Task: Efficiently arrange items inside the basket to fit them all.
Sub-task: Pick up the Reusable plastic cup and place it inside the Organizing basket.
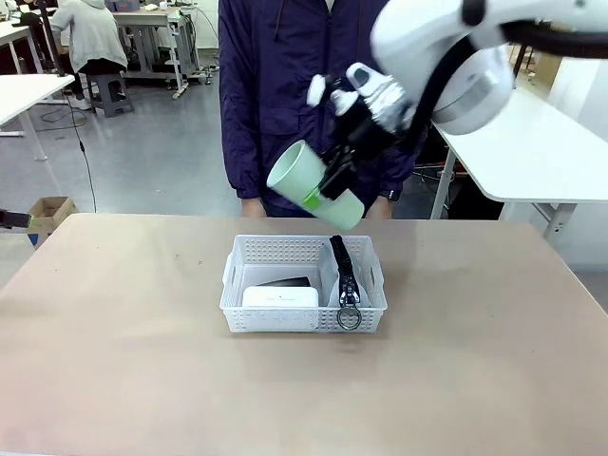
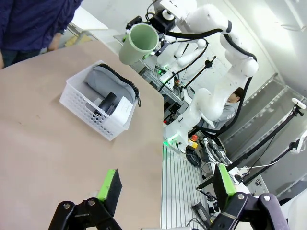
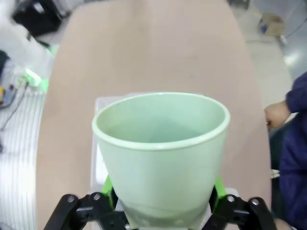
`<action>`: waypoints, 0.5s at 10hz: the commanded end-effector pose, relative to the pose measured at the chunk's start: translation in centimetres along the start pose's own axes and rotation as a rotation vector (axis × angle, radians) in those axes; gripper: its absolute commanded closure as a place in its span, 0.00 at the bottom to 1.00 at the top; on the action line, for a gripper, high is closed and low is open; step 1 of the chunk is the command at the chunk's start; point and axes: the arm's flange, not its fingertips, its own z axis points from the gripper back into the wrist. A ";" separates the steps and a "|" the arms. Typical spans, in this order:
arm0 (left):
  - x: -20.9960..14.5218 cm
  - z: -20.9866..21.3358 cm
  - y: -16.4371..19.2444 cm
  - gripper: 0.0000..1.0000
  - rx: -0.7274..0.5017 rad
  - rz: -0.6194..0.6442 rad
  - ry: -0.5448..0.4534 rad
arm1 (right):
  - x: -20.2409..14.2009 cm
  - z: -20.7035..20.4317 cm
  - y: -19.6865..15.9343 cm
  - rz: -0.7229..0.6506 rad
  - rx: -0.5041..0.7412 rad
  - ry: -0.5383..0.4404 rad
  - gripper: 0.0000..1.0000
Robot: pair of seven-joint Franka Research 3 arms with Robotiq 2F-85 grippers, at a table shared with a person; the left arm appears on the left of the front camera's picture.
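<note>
Where white workbenches (image 1: 532, 142) fill the room, tan tabletop (image 1: 142, 361) holds the basket (image 1: 302, 323)

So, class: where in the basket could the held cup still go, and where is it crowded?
The basket looks free only along its far-left part, behind the white box and stapler. The pouch crowds the right side. The right gripper holds the cup above it.

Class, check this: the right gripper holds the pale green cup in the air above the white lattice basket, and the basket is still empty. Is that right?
Not quite. The right gripper does hold the pale green plastic cup above the shallow white lattice basket, but the basket is not empty: the front view shows a small white rectangular box and a grey pouch with a black zipper edge inside it.
</note>
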 end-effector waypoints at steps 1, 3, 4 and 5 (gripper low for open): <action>0.0 -0.1 -0.3 0.00 0.002 -0.018 0.009 | 2.2 -2.5 -0.8 0.025 -0.008 0.158 0.13; 0.0 -0.1 -0.3 0.00 0.002 -0.018 0.009 | 1.9 -5.3 -0.5 -0.002 0.006 0.200 0.13; 0.0 -0.1 -0.3 0.00 0.002 -0.018 0.009 | 2.0 -3.3 -0.5 0.000 -0.059 0.203 0.13; 0.0 -0.1 -0.3 0.00 0.002 -0.018 0.009 | 1.1 -5.6 0.3 0.038 0.021 0.198 0.13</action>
